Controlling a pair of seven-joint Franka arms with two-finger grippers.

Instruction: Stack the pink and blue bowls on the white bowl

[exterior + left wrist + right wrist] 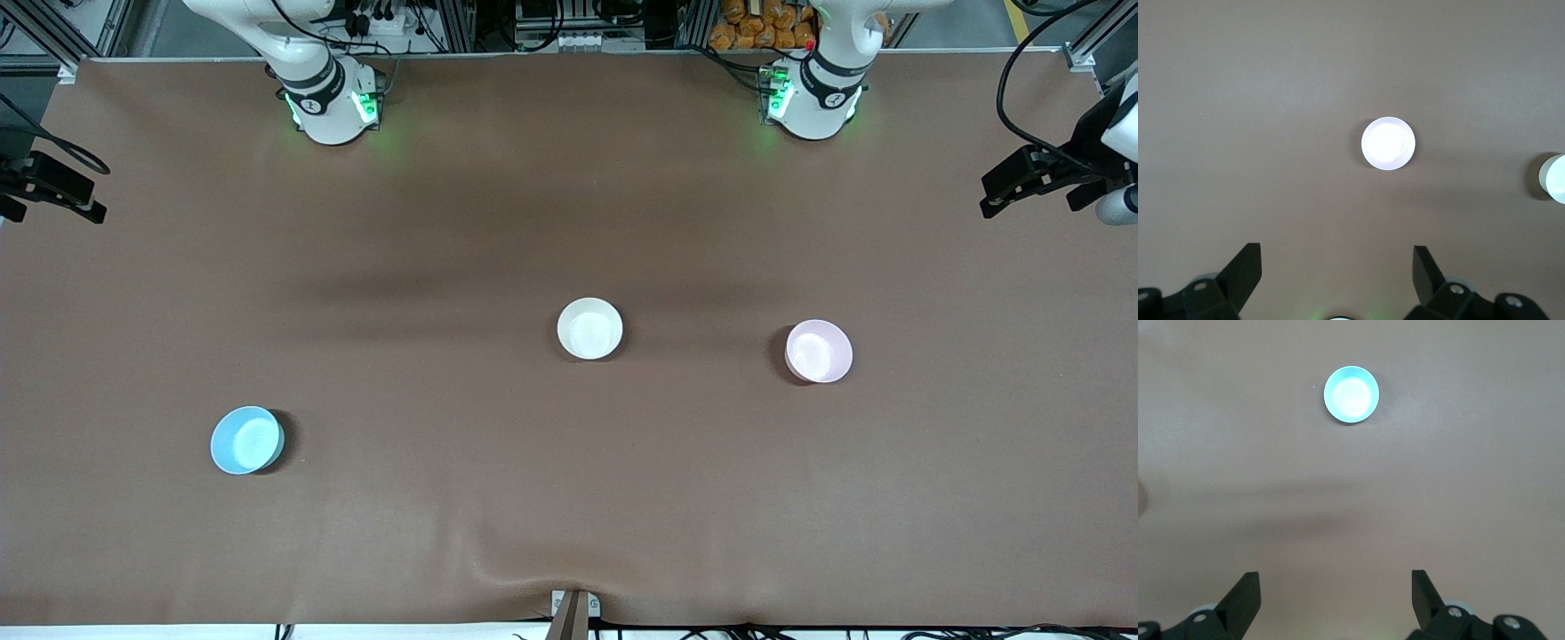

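The white bowl (pixel 589 328) stands upright near the middle of the brown table. The pale pink bowl (pixel 819 350) stands beside it toward the left arm's end, and shows in the left wrist view (pixel 1388 143) with the white bowl's edge (pixel 1555 178). The sky-blue bowl (pixel 246 439) stands toward the right arm's end, nearer the front camera, and shows in the right wrist view (pixel 1351 394). My left gripper (pixel 994 201) is up over the left arm's end of the table, open and empty (pixel 1336 257). My right gripper (pixel 89 203) is up over the right arm's end, open and empty (pixel 1335 583).
The brown table cover (pixel 569 498) has a wrinkle by a clamp (pixel 573 612) at the edge nearest the front camera. The two arm bases (pixel 331 102) (pixel 811 100) stand along the table's edge farthest from that camera.
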